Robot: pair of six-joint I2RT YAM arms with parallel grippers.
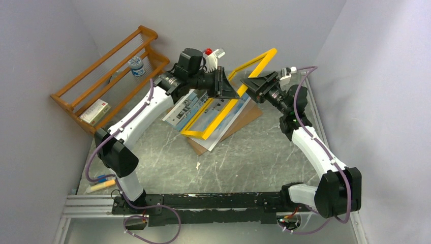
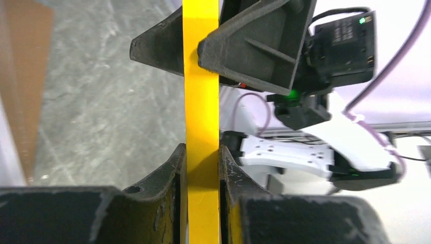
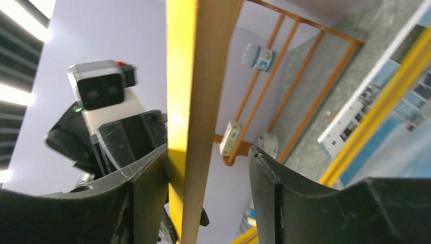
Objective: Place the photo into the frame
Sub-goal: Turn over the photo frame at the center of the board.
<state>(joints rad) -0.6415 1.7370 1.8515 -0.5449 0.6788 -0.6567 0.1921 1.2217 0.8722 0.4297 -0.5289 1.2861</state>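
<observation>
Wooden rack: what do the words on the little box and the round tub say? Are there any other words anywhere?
Little box on the rack: it has a label, but it is too small and blurred to read.
Round tub: blue and white label, too blurred to read.
Photo: no words can be made out.
Nothing else is readable in any view.

No text legible anywhere, label on the small jar (image 1: 136,66) too small, print on the small box (image 1: 95,112) blurred

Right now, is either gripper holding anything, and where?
The left gripper clamps the frame by one yellow side bar. The right gripper straddles the same bar, jaws open, not gripping.
</observation>
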